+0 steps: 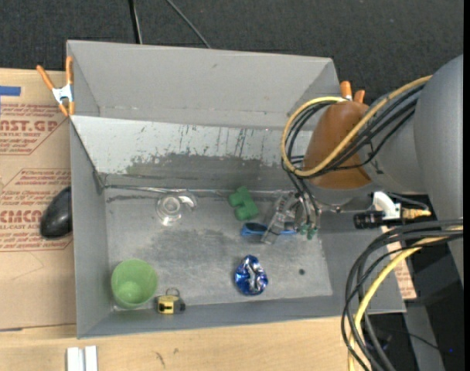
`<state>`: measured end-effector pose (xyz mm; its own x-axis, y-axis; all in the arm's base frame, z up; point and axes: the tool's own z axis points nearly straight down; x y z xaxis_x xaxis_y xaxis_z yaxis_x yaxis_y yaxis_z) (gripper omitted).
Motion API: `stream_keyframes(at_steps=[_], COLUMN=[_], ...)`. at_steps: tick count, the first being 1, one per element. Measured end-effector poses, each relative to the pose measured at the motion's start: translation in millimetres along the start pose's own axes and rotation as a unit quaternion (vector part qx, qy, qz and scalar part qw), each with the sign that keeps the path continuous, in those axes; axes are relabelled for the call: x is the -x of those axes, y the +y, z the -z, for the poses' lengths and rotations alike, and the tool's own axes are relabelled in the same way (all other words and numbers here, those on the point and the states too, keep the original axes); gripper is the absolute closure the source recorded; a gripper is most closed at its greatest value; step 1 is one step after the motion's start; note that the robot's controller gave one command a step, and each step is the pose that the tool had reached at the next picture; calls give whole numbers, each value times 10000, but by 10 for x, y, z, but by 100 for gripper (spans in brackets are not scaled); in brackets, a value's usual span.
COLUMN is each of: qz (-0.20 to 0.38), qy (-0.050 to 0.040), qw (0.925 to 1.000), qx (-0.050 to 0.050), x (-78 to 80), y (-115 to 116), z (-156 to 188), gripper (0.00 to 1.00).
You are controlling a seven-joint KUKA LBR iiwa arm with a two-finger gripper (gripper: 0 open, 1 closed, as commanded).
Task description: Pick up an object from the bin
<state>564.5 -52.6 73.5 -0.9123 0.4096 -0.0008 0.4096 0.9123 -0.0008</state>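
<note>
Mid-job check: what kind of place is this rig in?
Probably a lab test station for robot grasping: a grey metal bin holding odd small things, like a green cup and a yellow tape measure, with a cabled gripper inside it.

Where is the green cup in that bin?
In the camera view, the green cup sits in the lower-left corner of the bin, just left of a small yellow object.

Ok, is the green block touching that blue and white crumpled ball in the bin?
Apart. The camera view shows bare grey bin floor between the green block and the blue and white crumpled ball.
</note>
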Motion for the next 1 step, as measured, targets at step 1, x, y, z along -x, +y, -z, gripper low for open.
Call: stream_keyframes(at_steps=[1], qz=[329], qy=[-43], qw=[9994], qx=[24], x=[-134], y=[106], z=[1287], gripper=[100])
